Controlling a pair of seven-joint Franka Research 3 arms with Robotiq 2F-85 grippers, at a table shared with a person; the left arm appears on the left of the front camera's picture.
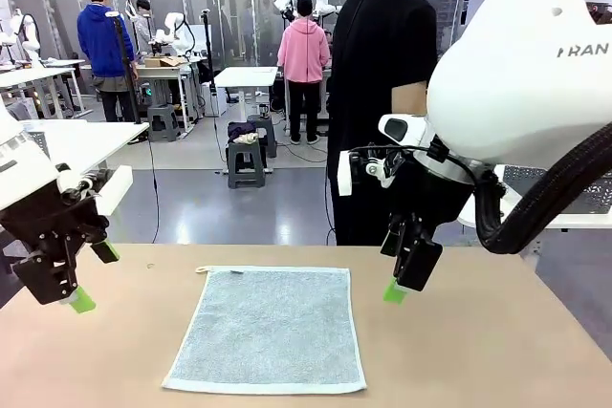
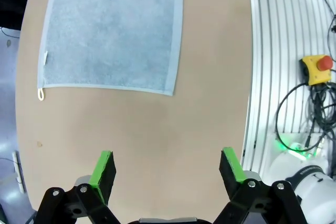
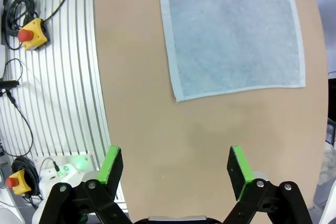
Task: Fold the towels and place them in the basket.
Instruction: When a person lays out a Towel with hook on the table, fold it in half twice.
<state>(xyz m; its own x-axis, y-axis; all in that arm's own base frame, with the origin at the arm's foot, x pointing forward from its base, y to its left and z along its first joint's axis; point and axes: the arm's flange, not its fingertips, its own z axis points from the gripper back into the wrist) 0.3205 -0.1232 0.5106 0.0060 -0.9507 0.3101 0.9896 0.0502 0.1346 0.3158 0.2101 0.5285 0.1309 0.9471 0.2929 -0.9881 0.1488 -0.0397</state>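
Front view: pale grey-blue rectangular terry towel (image 1: 268, 330) lies spread flat on the tan wooden table (image 1: 459, 351), with a small loop (image 1: 203, 269) at its far left corner. Left gripper (image 1: 96, 277) hangs off the towel's left side. Right gripper (image 1: 406, 284) sits just beside its far right corner. Both have their jaws wide apart and empty. Person in black (image 1: 382, 93) stands beyond the towel.
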